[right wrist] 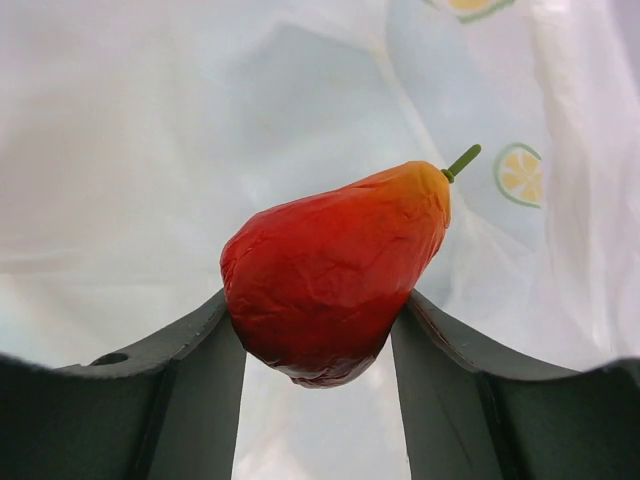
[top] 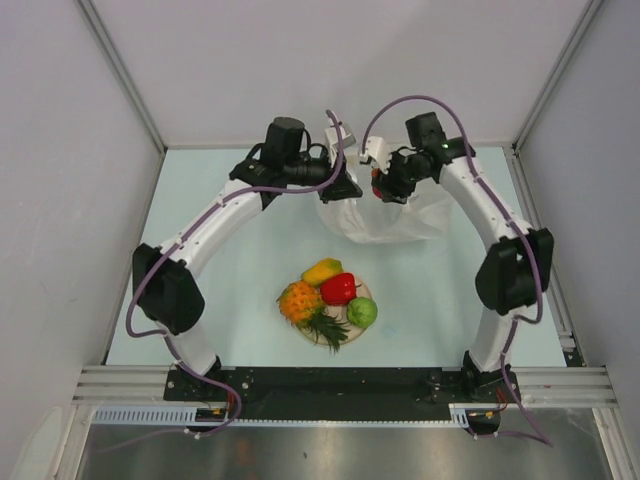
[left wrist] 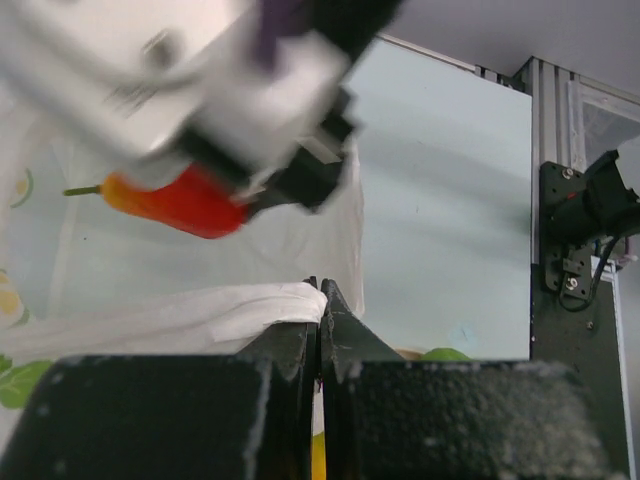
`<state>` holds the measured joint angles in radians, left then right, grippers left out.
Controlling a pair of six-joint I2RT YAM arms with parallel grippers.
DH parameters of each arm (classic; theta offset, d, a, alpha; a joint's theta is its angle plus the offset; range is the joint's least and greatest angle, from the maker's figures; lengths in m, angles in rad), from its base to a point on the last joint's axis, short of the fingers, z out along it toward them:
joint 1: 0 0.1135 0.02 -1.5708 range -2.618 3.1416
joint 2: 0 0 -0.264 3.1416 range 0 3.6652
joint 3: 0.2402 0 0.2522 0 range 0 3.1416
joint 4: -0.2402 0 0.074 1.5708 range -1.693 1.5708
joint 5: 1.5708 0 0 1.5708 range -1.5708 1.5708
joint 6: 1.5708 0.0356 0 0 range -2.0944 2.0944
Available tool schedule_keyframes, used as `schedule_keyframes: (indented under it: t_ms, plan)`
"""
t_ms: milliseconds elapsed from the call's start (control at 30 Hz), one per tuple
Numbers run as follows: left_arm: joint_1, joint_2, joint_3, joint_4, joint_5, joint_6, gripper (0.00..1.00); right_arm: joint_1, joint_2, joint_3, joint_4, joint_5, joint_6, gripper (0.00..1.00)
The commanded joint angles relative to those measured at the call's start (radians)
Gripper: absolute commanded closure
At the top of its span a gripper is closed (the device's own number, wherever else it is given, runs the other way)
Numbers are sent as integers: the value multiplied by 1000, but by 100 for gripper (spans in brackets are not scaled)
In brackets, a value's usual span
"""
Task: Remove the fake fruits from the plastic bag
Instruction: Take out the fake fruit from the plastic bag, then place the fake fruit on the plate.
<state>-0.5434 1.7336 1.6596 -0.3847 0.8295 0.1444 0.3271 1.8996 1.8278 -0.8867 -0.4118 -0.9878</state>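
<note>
Pale mint-green tabletop (top: 430, 290), white walls all round, pretty bare setup tbh. A glossy red-to-orange pear-shaped plastic fruit (right wrist: 335, 270) is clamped round its fat lower half between the fingers of the right pincer (right wrist: 316, 300). A thin translucent white plastic bag with lemon-slice print (right wrist: 520, 120) is seen behind and all around that pincer, though whether the fruit is fully out of the mouth can't be told.

The bag's rim is pinched flat in the tightly closed left pincer (left wrist: 320, 310), presumably so the mouth is held open and the bag isn't dragged up with the fruit. The fruit's long axis is slanted across the right pincer's gap, and its thin green stem is pointed up and away past one fingertip.

Well back from both pincers, towards the bases, a round beige plate (top: 347, 342) is already loaded with the other plastic fruits (top: 338, 288).
</note>
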Motion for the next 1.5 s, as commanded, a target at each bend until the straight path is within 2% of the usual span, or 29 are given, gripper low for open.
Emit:
schedule_keyframes:
  t_ms: [0, 133, 233, 333, 400, 467, 567, 667, 767, 800, 867, 900, 933, 967, 1000, 1033, 1200, 1367, 1467]
  plan:
    - [-7, 55, 72, 81, -30, -60, 100, -5, -109, -114, -38, -211, 233, 57]
    - [-1, 156, 238, 70, -84, -28, 100, -3, -175, -238, 40, -185, 343, 57]
    - [26, 236, 399, 69, -148, 7, 100, -36, -165, -236, 98, -96, 376, 60]
    - [72, 293, 555, 90, -275, 44, 100, -105, -128, -130, 106, -96, 431, 61]
    - [101, 296, 618, 137, -395, 49, 100, -137, -109, -23, 104, -139, 486, 61]
    - [141, 268, 629, 155, -452, 72, 100, -138, -125, 60, 106, -169, 512, 61]
    - [184, 204, 580, 150, -474, 106, 100, -114, -161, 106, 101, -221, 538, 60]
    - [200, 137, 461, 95, -449, 106, 100, -44, -243, 59, 101, -240, 535, 59]
    - [198, 55, 259, 73, -480, 83, 100, 73, -345, -88, 80, -205, 465, 59]
    - [200, 37, 223, 75, -489, 63, 100, 96, -402, -182, 72, -202, 448, 59]
    - [200, -2, 160, 72, -513, 54, 99, 154, -447, -270, 58, -185, 434, 59]
    - [200, -34, 117, 69, -523, 47, 85, 165, -476, -304, 46, -182, 436, 59]
    - [200, -45, 100, 61, -547, 41, 62, 173, -485, -358, 35, -191, 436, 59]
    - [200, -57, 69, 61, -555, 34, 25, 182, -491, -375, 26, -197, 434, 59]
    - [200, -87, 59, 61, -553, 23, 7, 188, -497, -389, 14, -197, 431, 60]
    - [198, -98, 48, 61, -529, 23, 0, 191, -507, -413, 12, -197, 429, 60]
    - [200, -237, 9, 37, -475, 14, 0, 213, -504, -429, -30, -196, 391, 60]
    - [218, -367, -84, -43, -619, 184, 0, 299, -523, -470, -74, -190, 285, 60]
    - [281, -427, -167, -54, -609, 193, 0, 389, -566, -536, -34, -157, 256, 59]
